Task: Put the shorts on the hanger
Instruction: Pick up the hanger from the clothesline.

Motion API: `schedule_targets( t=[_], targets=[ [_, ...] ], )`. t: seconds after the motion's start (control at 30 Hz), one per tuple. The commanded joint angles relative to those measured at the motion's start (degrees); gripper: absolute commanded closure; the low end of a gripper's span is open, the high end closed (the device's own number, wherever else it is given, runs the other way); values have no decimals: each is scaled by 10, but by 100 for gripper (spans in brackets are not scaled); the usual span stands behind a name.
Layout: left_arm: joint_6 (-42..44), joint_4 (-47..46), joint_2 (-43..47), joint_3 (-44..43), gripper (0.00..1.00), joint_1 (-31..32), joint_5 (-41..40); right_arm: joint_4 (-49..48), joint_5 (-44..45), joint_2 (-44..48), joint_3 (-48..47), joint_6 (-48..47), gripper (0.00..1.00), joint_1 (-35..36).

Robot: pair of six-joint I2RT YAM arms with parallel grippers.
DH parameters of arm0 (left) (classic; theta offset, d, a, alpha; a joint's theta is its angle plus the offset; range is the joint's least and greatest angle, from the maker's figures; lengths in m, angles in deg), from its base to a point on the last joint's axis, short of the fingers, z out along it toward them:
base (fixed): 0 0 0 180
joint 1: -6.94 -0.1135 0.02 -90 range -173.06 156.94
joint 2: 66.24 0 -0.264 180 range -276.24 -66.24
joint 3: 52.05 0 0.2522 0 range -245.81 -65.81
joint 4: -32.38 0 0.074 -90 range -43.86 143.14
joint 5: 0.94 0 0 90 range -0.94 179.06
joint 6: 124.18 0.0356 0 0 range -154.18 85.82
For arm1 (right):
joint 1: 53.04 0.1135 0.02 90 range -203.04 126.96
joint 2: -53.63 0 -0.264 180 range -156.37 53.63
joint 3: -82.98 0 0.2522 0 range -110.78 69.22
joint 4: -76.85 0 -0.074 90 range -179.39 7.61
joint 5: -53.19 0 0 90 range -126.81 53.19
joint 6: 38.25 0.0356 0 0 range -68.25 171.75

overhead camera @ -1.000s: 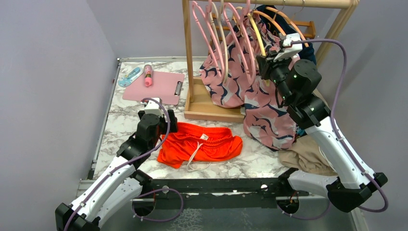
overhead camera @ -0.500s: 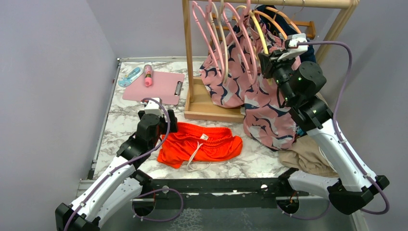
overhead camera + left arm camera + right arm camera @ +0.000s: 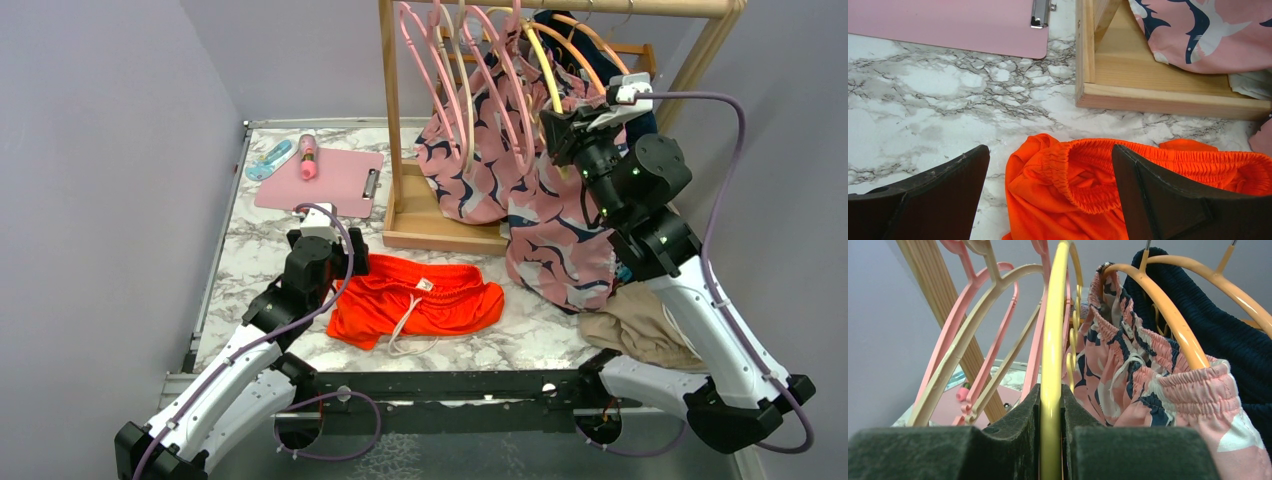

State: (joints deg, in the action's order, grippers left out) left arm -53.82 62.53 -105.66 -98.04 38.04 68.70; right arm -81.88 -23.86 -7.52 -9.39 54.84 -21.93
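Observation:
The orange-red shorts (image 3: 420,302) lie flat on the marble table in front of the rack, white drawstring showing. In the left wrist view their elastic waistband (image 3: 1083,185) sits between my open fingers. My left gripper (image 3: 322,268) hovers at the shorts' left end, open and empty. The pale-yellow hanger (image 3: 541,68) hangs on the wooden rail among pink and orange hangers. My right gripper (image 3: 562,122) is raised at the rack and shut on the yellow hanger's arm (image 3: 1052,355), both pads pressed against it.
A wooden rack (image 3: 440,215) holds pink hangers (image 3: 440,70), orange hangers (image 3: 590,45), pink shark-pattern shorts (image 3: 545,220) and a navy garment (image 3: 1218,340). A beige garment (image 3: 640,325) lies at the right. A pink clipboard (image 3: 325,180) with small items is at the back left.
My right gripper has risen and moved right along the rack, holding the yellow hanger, which has shifted with it. The left arm and the shorts have not moved.

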Motion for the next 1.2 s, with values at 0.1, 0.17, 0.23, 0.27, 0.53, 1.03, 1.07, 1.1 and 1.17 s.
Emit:
schedule_targets(
  t=[0.1,0.17,0.23,0.27,0.53,1.03,1.07,1.1,1.17],
  targets=[
    [-3,-5,7,-19,6,-2,9,4,-11,26,-30,14,99,-1],
    [-3,-5,6,-19,6,-1,9,24,-15,30,-37,18,99,-1],
    [-2,-4,6,-19,6,-2,8,45,-16,37,-44,19,99,-1],
    [-3,-5,7,-19,6,-2,8,53,-16,40,-46,19,99,-1],
    [-2,-2,8,-19,6,-2,1,115,-14,62,-67,15,99,-1],
    [-3,2,10,-19,6,-2,-12,257,-3,123,-125,47,99,-1],
    [-3,2,11,-19,6,-2,-13,266,-3,127,-129,48,99,-1],
    [-3,2,11,-19,6,-2,-13,274,-3,131,-134,49,99,-1],
    [-3,3,12,-19,6,-2,-15,293,-4,137,-145,50,99,-1]
  ],
)
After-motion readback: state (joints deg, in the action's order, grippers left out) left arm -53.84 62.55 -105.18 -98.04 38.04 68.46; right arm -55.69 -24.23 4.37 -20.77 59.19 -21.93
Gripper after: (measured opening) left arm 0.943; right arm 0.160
